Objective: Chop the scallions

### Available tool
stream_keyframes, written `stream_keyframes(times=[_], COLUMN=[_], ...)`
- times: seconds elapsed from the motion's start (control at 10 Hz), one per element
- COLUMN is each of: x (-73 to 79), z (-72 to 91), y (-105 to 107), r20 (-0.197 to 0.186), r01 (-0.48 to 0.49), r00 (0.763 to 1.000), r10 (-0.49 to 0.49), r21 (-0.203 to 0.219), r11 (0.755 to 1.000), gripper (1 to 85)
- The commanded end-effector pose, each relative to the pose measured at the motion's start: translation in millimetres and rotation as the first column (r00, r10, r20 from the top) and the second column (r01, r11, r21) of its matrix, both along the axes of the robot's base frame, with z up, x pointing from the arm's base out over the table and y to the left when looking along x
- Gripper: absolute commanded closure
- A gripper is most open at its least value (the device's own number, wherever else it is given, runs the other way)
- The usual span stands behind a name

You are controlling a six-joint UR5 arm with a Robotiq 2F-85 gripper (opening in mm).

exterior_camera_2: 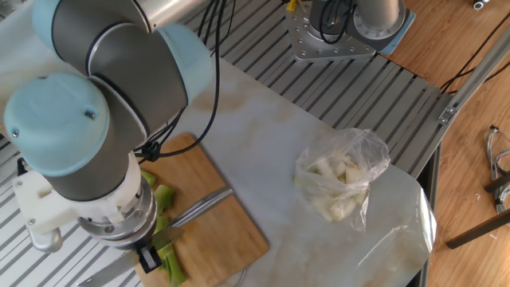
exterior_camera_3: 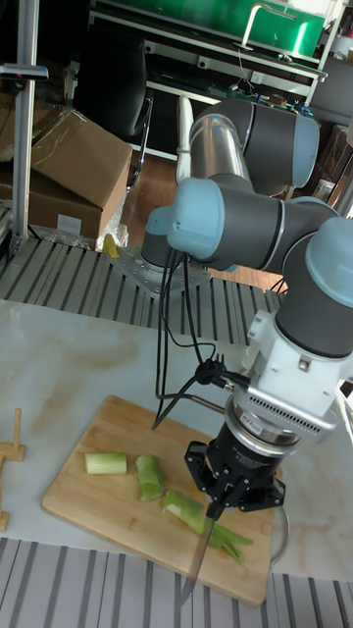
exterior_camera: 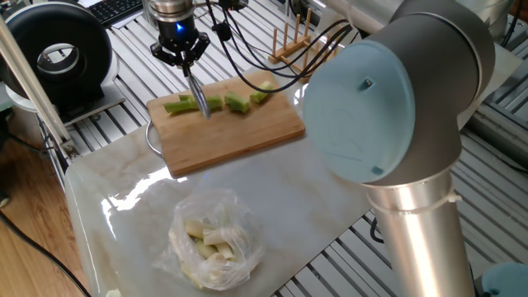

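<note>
The scallions [exterior_camera: 216, 104] — cut chunks in a row — run along the board's [exterior_camera: 239, 136] length.

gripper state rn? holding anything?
Gripper: shut on the knife, blade above the scallions on the cutting board.

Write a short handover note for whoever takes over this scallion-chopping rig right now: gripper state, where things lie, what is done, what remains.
Gripper: shut on the knife, blade pointing down at the cutting board.
Scallions: on the board in a row, already cut into several chunks; a longer leafy piece lies beside the blade.
Done: several cuts.
Left: probably chop the longer piece, then lift the knife away.
Bag of pale pieces sits off the board, not part of the job.
</note>
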State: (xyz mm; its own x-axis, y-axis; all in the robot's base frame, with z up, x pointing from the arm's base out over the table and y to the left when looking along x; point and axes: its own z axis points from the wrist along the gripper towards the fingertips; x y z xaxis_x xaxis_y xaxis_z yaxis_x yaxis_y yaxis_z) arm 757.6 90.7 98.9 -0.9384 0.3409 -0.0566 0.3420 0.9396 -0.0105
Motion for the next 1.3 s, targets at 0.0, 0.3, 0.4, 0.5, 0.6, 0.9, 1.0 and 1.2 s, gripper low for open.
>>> stream_keyframes(times=[0.0, 0.3, 0.4, 0.5, 0.6, 0.9, 1.0, 1.2], x=[3.8, 8.2, 8.2, 8.5, 9.2, 5.9, 2.2, -4.1], z=[-9.9, -14.0, -16.0, -17.6, -18.3, -22.3, -22.6, -17.8], y=[-1, 1, 2, 4, 6, 8, 7, 8], r20=[0.01, 0.018, 0.016, 0.016, 0.016, 0.017, 0.012, 0.002], r01=[0.013, 0.017, 0.021, 0.026, 0.031, 0.037, 0.037, 0.039], r00=[1.0, 1.0, 1.0, 1.0, 0.999, 0.999, 0.999, 0.999], r10=[-0.013, -0.017, -0.022, -0.027, -0.031, -0.037, -0.037, -0.039], r21=[0.014, 0.022, 0.027, 0.028, 0.027, 0.02, 0.007, 0.003], r11=[1.0, 1.0, 0.999, 0.999, 0.999, 0.999, 0.999, 0.999], gripper=[84.7, 84.7, 84.7, 84.7, 84.7, 84.7, 84.7, 84.7])
